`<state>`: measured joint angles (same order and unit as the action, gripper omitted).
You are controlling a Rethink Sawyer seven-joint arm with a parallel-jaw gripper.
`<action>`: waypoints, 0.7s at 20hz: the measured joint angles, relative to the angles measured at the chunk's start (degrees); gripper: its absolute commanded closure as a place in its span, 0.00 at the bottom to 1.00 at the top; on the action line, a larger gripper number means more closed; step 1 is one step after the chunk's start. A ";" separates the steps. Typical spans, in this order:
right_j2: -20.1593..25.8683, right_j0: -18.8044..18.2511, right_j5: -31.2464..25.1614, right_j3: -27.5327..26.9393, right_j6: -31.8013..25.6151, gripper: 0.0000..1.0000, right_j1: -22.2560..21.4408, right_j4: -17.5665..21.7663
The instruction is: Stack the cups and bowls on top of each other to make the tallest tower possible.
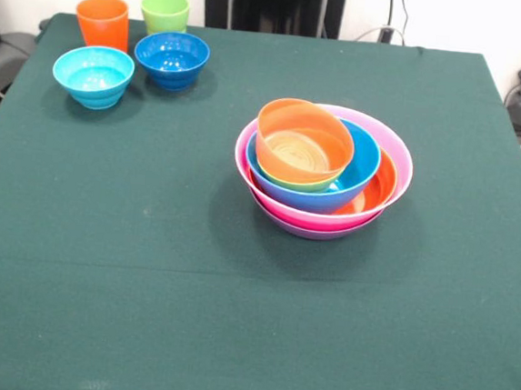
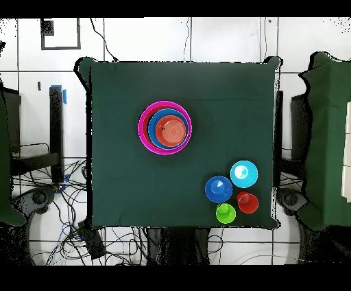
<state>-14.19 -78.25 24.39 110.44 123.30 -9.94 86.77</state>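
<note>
The tower [image 1: 323, 171] stands mid-table: a purple bowl at the bottom, then pink [image 1: 392, 152], a large orange [image 1: 382, 186], a blue [image 1: 362, 158], a small lime green [image 1: 309, 184] and a small orange bowl [image 1: 302, 141] tilted on top. It also shows in the overhead view [image 2: 165, 128]. At the far left corner stand an orange cup [image 1: 103, 22], a lime green cup [image 1: 164, 11], a small light blue bowl [image 1: 93, 75] and a small dark blue bowl [image 1: 171, 58]. The gripper's fingertips just show at the top edge of the front view.
The green cloth table [image 1: 145, 267] fills the front view. In the overhead view the loose cups and bowls [image 2: 233, 192] sit near the robot-side right corner. Cables [image 2: 82, 226] lie on the floor beside the table.
</note>
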 measured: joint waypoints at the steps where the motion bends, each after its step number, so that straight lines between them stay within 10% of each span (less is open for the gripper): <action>1: 0.00 0.91 0.01 -0.55 0.00 0.00 0.86 -0.01; 14: 0.47 8.20 0.06 -5.87 0.00 0.00 7.37 2.96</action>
<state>-13.72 -70.05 24.44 104.57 123.30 -2.58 89.74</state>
